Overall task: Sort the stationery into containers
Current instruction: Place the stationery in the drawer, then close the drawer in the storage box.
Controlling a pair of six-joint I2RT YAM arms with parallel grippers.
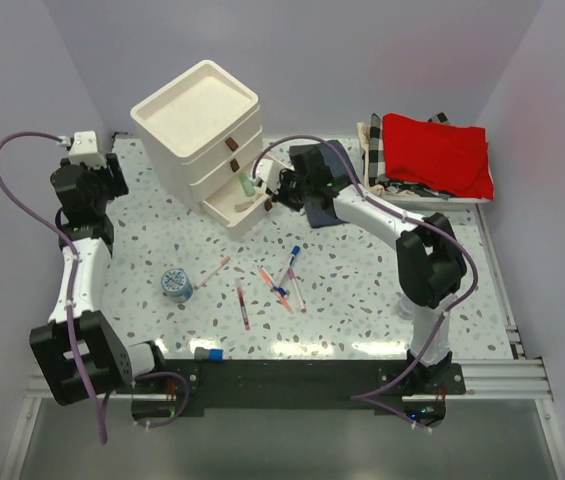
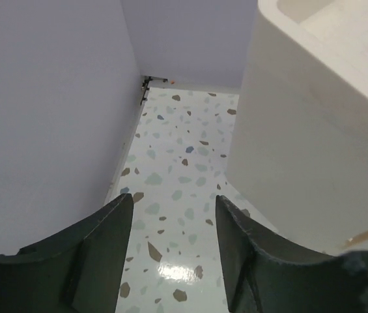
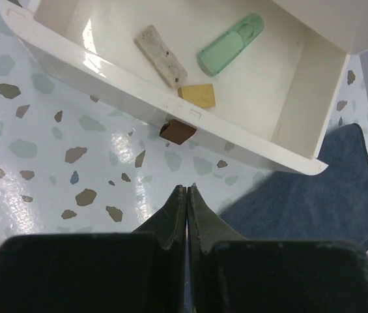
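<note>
- Right gripper [image 3: 187,195] is pinched closed on nothing, tips just short of the open drawer [image 3: 170,98] and its brown tab [image 3: 177,130].
- Eraser [image 3: 230,44] lies inside that drawer, long axis running 11 to 5 o'clock in the wrist view. The tan block [image 3: 197,95] is against the front wall.
- Pens [image 1: 290,268] are scattered at 6 o'clock from the drawer, with the roll [image 1: 176,284] at 7 and bare table [image 1: 362,290] around them.
- Left gripper [image 2: 174,208] is spread wide and empty beside the unit [image 2: 314,130].
- Blue cloth [image 3: 314,189] crowds the drawer's corner.
</note>
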